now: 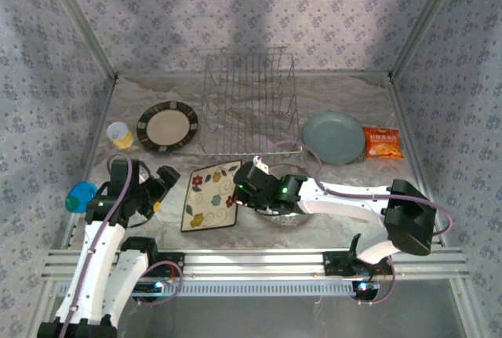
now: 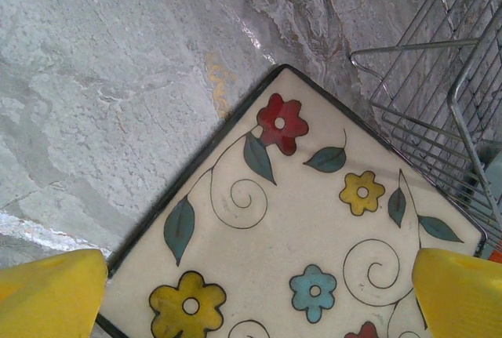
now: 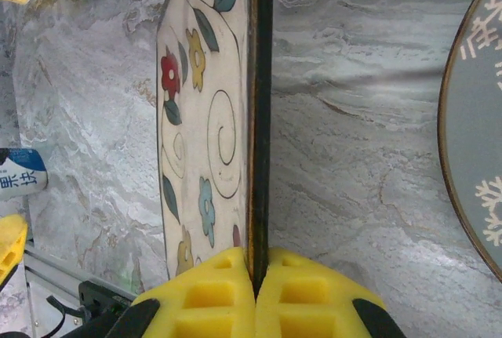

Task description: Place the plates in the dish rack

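The square cream plate with flowers is held tilted over the front of the table, between the arms. My right gripper is shut on its right rim; in the right wrist view the yellow pads pinch the dark edge of the square plate. My left gripper stands open just left of it, both fingers spread wide over the square plate. The greyish deer plate lies under the right arm. A brown-rimmed plate and a pale grey-blue plate flank the wire dish rack.
A small yellow cup stands left of the brown-rimmed plate. An orange snack packet lies right of the grey-blue plate. A blue object sits at the left edge. Patterned walls close the table on three sides.
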### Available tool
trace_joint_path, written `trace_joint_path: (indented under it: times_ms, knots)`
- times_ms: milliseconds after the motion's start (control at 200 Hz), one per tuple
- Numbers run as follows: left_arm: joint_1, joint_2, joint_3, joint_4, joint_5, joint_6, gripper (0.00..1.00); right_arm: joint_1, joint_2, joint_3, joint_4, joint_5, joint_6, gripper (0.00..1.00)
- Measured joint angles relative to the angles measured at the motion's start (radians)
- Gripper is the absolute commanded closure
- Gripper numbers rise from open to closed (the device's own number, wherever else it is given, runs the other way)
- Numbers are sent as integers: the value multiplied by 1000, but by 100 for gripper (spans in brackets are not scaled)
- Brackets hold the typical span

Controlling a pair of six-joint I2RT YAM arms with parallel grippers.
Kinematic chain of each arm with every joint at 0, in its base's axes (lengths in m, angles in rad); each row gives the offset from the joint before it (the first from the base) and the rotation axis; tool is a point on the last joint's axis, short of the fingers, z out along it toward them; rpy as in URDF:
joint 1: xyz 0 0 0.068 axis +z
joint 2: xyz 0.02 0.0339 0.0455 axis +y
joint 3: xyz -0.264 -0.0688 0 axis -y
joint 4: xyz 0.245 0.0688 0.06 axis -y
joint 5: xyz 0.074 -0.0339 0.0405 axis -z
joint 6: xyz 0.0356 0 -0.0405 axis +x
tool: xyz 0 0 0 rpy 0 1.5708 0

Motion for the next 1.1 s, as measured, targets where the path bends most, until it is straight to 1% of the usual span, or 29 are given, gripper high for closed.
trace_joint_path:
  times_ms: [870,1099]
  knots:
    - [0,8,0,18,-4,4,1,3,-4,93,-103,-8,-93,100]
    - [0,20,-2,27,-10,18,1,-6,-4,97,-106,-20,-108,100]
